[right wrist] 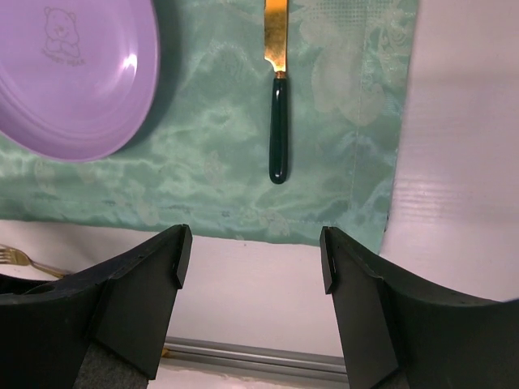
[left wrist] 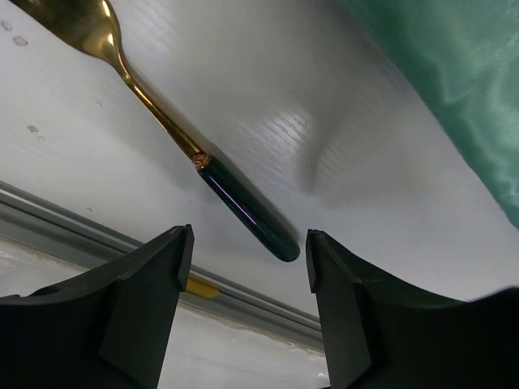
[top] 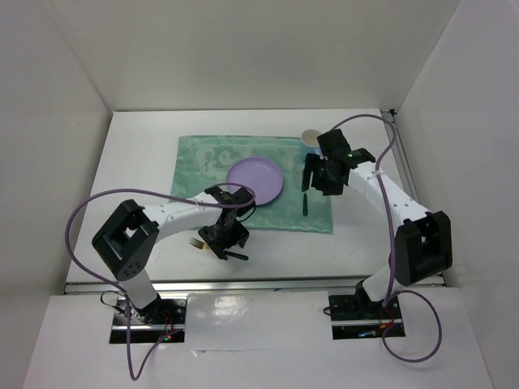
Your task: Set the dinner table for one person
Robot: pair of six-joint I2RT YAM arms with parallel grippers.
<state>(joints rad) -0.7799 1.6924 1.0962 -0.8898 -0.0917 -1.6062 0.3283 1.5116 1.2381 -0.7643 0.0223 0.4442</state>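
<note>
L gripper (left wrist: 247,255) jaws spread wide over fork (left wrist: 240,203) handle on dinner table (left wrist: 340,105), gripping nothing. R gripper (right wrist: 251,251) wide too, empty, above knife (right wrist: 277,121) on teal cloth (right wrist: 203,170).

- Cloth (top: 203,158) is lying on dinner table (top: 138,162).
- Plate (top: 255,180) is sitting on cloth.
- Knife (top: 305,203) is lying right of plate.
- Fork (top: 197,241) is lying before cloth.
- Cup (top: 310,138) is standing on cloth's back right corner.

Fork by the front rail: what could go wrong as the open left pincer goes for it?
The fork lies flat on the table, so the left pincer may scrape the surface or nudge it toward the rail. Only the handle tip sits in its gap, so a grasp there may let the fork tilt.
</note>
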